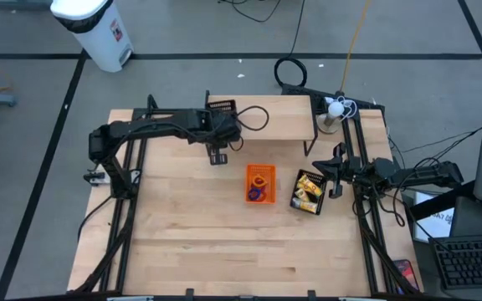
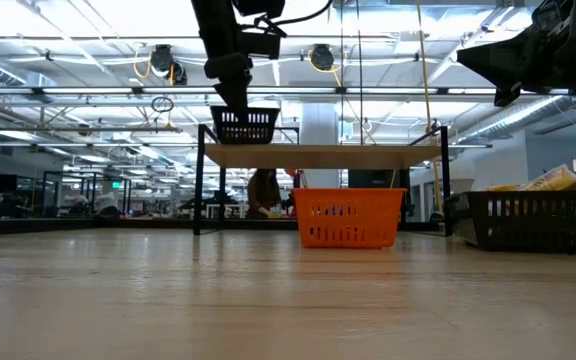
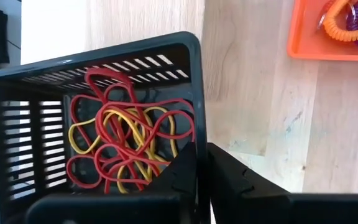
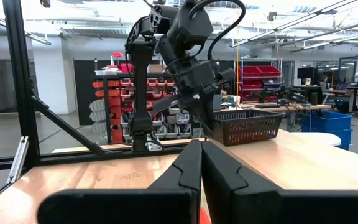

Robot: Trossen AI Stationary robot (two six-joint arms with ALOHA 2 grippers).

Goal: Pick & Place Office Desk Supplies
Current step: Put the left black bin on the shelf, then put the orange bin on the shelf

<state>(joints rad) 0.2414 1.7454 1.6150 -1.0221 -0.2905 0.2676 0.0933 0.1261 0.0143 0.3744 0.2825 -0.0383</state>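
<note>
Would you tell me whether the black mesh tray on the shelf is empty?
Not empty: the black mesh tray holds tangled red and yellow rubber bands.

Orange tray (image 1: 259, 171) beside black mesh tray (image 1: 309, 203) on wooden table (image 1: 191, 234); white bin (image 1: 93, 29) beyond.

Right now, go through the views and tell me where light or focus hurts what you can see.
Low view: bright ceiling lights wash out the top, so the left gripper is a silhouette over the black mesh tray. Left wrist view: own fingers soft, rubber bands sharp. Right wrist view: the near fingers blurred, room clear. High view: even light, faint shadows.
</note>
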